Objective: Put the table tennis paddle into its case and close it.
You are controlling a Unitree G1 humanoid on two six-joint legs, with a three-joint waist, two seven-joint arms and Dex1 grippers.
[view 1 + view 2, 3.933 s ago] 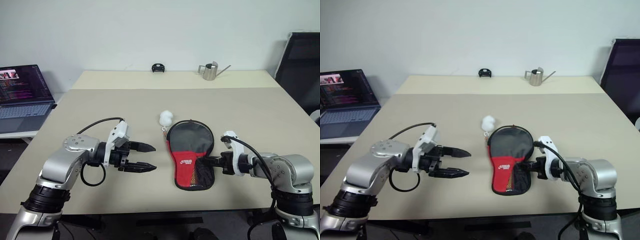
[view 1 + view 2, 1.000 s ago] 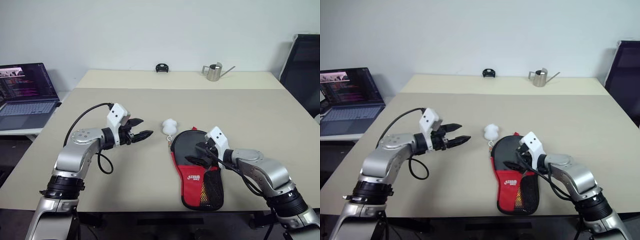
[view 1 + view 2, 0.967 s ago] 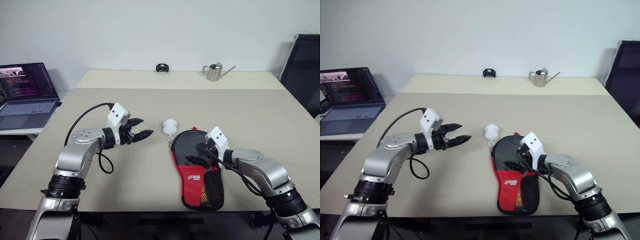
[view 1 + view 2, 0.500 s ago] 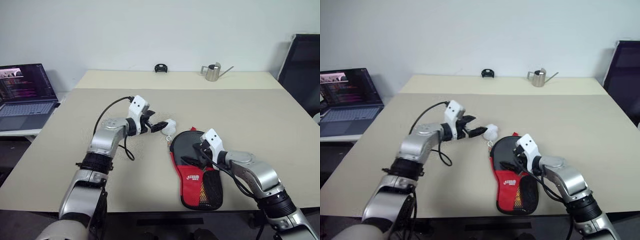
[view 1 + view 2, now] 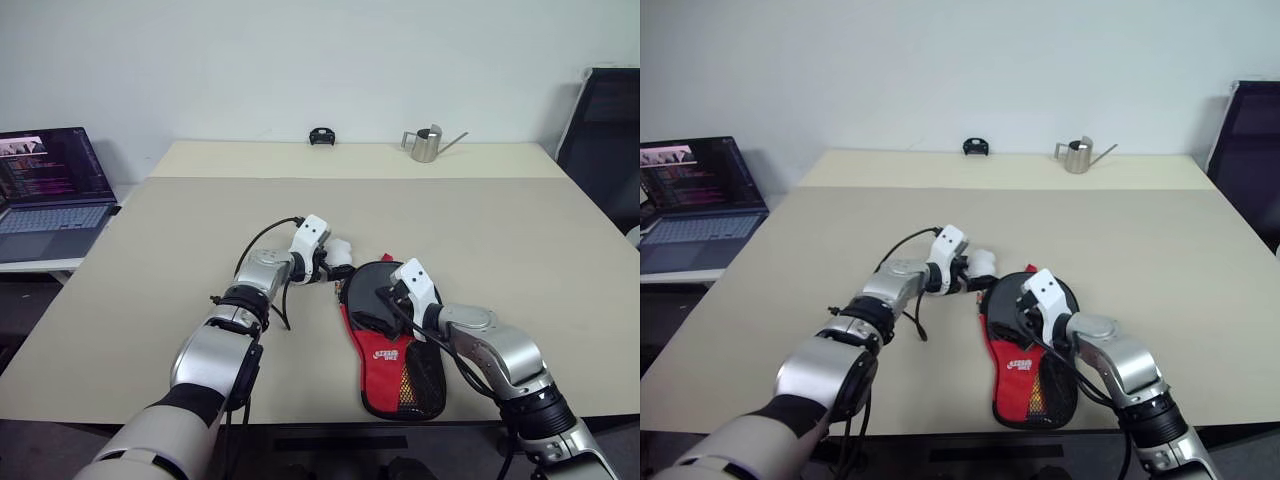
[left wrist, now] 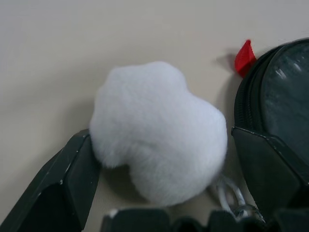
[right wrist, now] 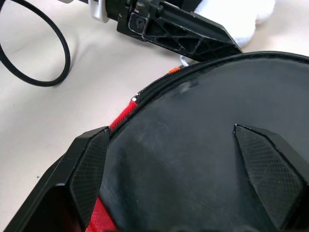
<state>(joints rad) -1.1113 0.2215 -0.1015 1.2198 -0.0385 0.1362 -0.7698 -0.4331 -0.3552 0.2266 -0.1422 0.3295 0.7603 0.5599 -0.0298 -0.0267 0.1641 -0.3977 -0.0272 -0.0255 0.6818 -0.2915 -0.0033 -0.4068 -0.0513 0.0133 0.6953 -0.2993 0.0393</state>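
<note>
i'm looking down over a wide beige table (image 5: 150,250) against a pale wall. a small metal watering can (image 5: 424,143) and a little black object (image 5: 321,136) are sitting at the table's far edge, a laptop (image 5: 50,190) is glowing on a side desk off to my left, and a dark chair (image 5: 605,140) is standing at the right. the case (image 5: 395,350) is lying flat near the middle of the table, black round end away from me, red panel and mesh pocket toward me. my left gripper (image 6: 159,193) is spread wide, fingers either side of the fluffy white pom-pom (image 6: 157,130) beside the case's round end, one finger touching the fluff. my right gripper (image 7: 188,169) is splayed open over the case's black top, gripping nothing. i can't tell where the paddle is.
</note>
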